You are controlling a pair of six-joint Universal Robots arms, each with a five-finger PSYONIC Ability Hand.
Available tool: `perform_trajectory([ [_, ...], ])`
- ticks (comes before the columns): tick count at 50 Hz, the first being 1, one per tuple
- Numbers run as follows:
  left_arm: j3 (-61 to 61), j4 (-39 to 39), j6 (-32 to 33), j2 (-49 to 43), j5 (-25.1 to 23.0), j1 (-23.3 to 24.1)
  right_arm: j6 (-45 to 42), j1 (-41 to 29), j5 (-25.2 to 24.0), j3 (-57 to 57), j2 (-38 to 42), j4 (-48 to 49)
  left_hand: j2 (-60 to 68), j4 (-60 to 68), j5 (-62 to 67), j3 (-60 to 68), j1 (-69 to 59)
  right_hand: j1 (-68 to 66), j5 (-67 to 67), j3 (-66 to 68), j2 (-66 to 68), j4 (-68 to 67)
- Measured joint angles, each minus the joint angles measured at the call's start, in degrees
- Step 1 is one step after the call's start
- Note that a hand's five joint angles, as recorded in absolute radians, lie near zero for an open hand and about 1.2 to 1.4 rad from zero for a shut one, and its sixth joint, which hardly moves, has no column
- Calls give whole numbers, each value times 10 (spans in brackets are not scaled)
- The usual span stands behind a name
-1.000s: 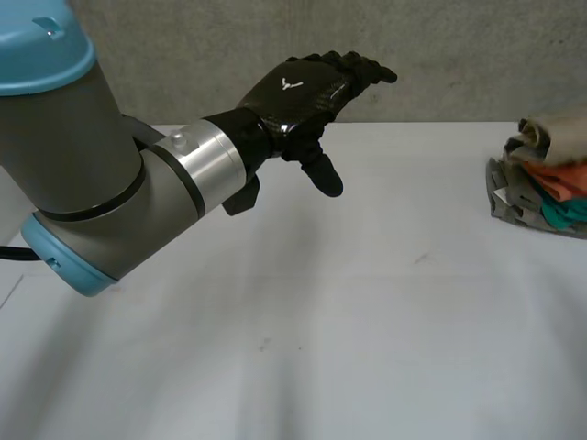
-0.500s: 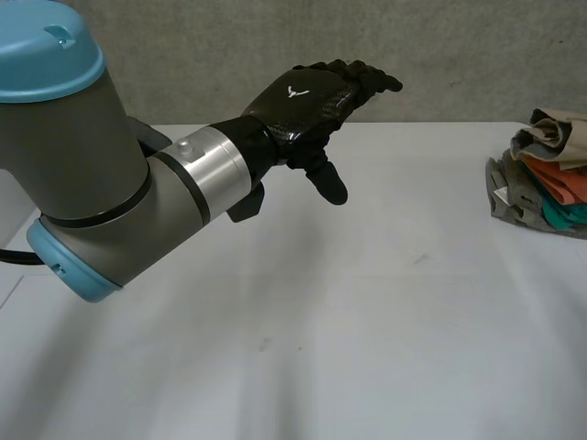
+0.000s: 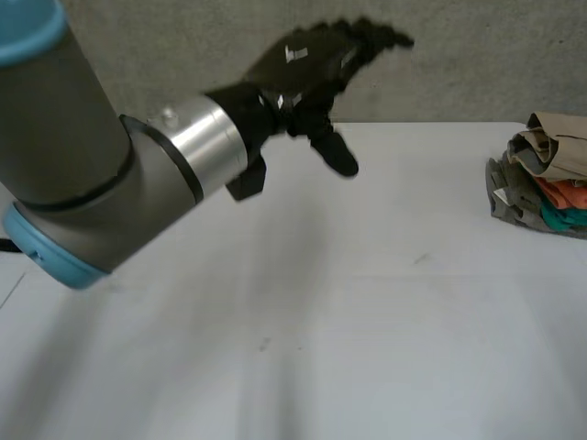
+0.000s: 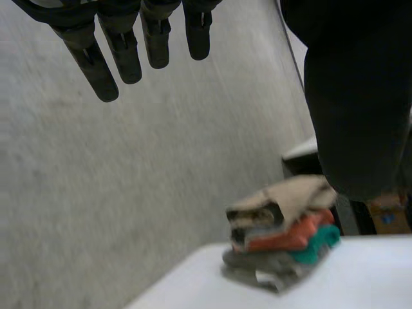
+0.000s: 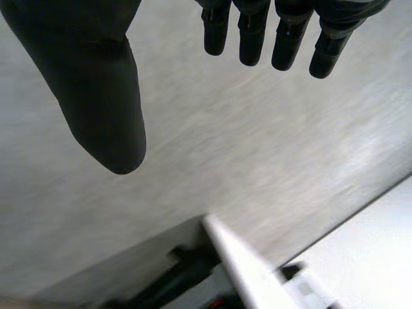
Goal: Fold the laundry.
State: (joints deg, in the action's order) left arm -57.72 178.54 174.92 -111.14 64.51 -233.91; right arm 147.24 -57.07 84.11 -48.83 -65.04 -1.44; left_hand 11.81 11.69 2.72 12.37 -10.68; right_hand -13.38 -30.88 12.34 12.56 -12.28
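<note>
Noting the laundry stack [image 3: 543, 174] at the right edge of the white table [image 3: 367, 321] in the head view: it is a pile of cloth pieces, beige on top, then orange and teal, with grey at the bottom. The top beige piece looks loosely folded and the grey one sticks out past the others.

We see the left hand [image 3: 307, 69] raised above the far side of the table, near the centre and well apart from the stack. The left arm [image 3: 101, 183] reaches in from the near left. The hand's back faces up and its fingers point toward the grey wall [image 3: 477, 55].

In the left wrist view the fingers [image 4: 122, 51] are straight and the thumb [image 4: 357, 116] is spread wide from them. Nothing is held. The stack lies beyond the fingertips, nearer the thumb side, resting on the table and touching neither.

In the right wrist view the right hand [image 5: 96, 84] is likewise spread, fingers straight, thumb apart and empty, with the wall beyond it.
</note>
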Motion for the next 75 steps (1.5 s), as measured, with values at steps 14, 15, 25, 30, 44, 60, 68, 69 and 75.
perform_trajectory([
  [14, 145, 14, -33, 16, 132, -135, 56, -323, -63, -167, -110, 236, 1, 1, 0, 1, -2, 0, 0, 0, 0, 0],
  [15, 144, 12, -22, 15, 142, -153, 57, -343, -75, -190, -112, 242, 1, 1, 0, 1, -2, 0, 0, 0, 0, 0],
  [25, 109, 7, 230, -94, 195, -291, 36, -475, -119, -394, -85, 235, 0, 0, 0, -3, 0, 0, 0, 0, 0, 0],
  [30, 121, 59, 298, -197, 197, -317, 18, -498, -104, -446, -50, 227, -1, 0, 0, -3, 0, 0, 0, 0, 0, 0],
  [44, 287, 265, 317, -513, 87, -367, 7, -510, -78, -546, -29, 233, -1, 0, 0, -3, 0, 0, 0, 0, 0, 0],
  [60, 387, 263, 378, -604, 52, -366, 6, -488, -82, -571, -32, 240, 488, 482, 451, 480, -484, 0, 0, 0, 0, 0],
  [68, 338, 270, 383, -540, 87, -334, 5, -486, -82, -571, -34, 240, 566, 568, 526, 557, -514, 0, 0, 0, 0, 0],
  [69, 322, 270, 382, -521, 93, -328, 5, -485, -82, -571, -34, 240, 566, 568, 526, 557, -514, 0, 0, 0, 0, 0],
  [75, 172, 292, 341, -346, 116, -274, 5, -483, -81, -572, -39, 241, 568, 570, 526, 558, -514, 0, 0, 0, 0, 0],
])
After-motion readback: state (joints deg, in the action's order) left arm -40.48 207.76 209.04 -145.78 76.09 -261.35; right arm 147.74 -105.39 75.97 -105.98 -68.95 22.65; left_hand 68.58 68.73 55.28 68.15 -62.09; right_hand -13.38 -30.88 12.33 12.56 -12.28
